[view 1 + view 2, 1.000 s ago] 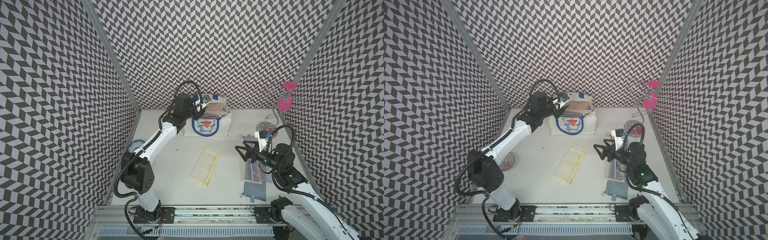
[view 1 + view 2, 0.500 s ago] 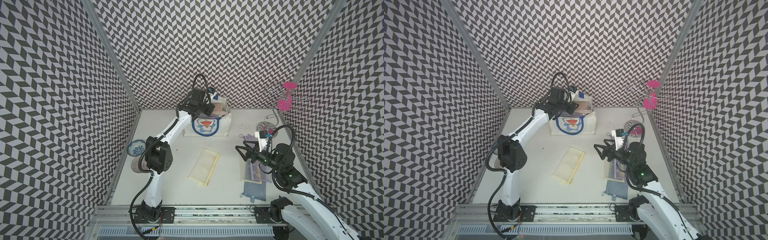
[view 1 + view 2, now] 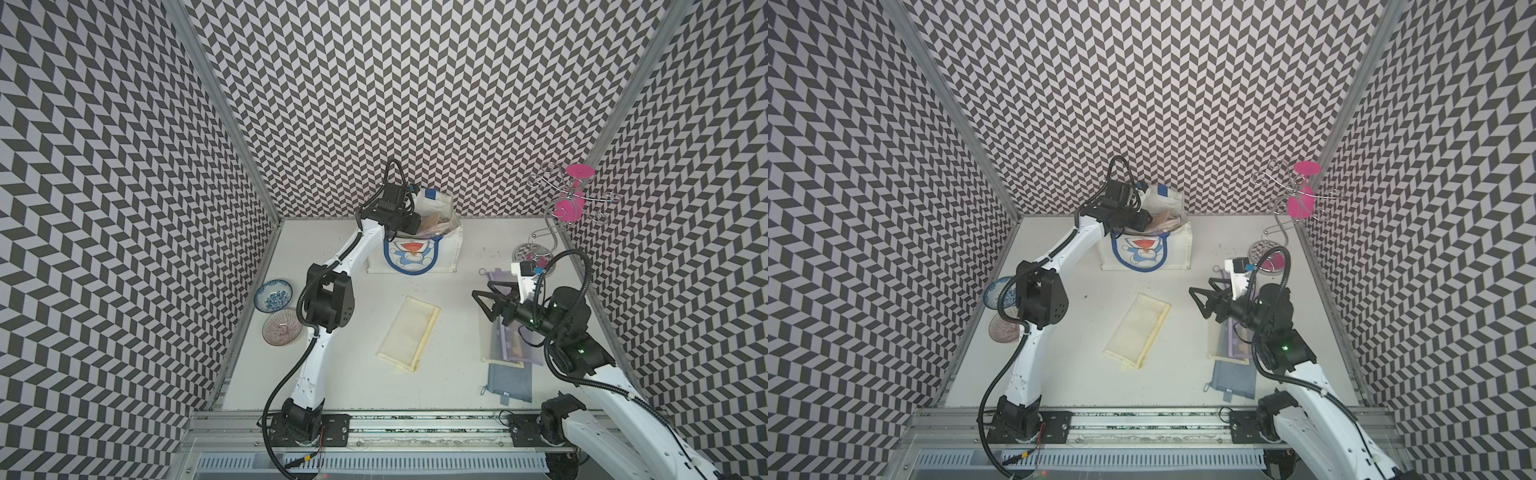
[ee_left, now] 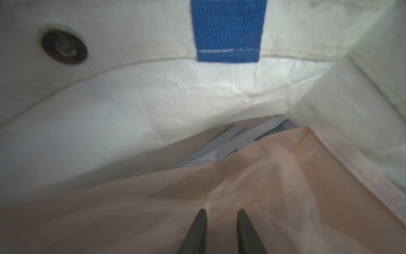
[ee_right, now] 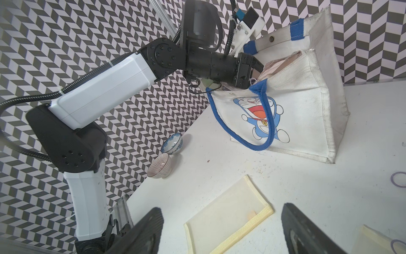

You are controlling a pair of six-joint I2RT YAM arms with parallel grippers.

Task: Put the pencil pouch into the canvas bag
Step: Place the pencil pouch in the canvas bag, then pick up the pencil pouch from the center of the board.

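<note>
The cream canvas bag with blue handles and a cartoon cat stands at the back of the table in both top views. My left gripper reaches into its mouth. In the left wrist view its jaws stand a little apart, open, just over a pink mesh pencil pouch lying inside the bag, with nothing pinched between them. A grey pouch lies deeper in. My right gripper hovers wide open and empty above the table.
A yellow mesh pouch lies mid-table. A purple pouch and a grey-blue pouch lie under my right arm. Two bowls sit at the left wall. A wire stand with pink glasses stands back right.
My left arm has swung its elbow in from the left and brought the gripper from the bag's left rim over into its mouth. The right arm has stayed still.
</note>
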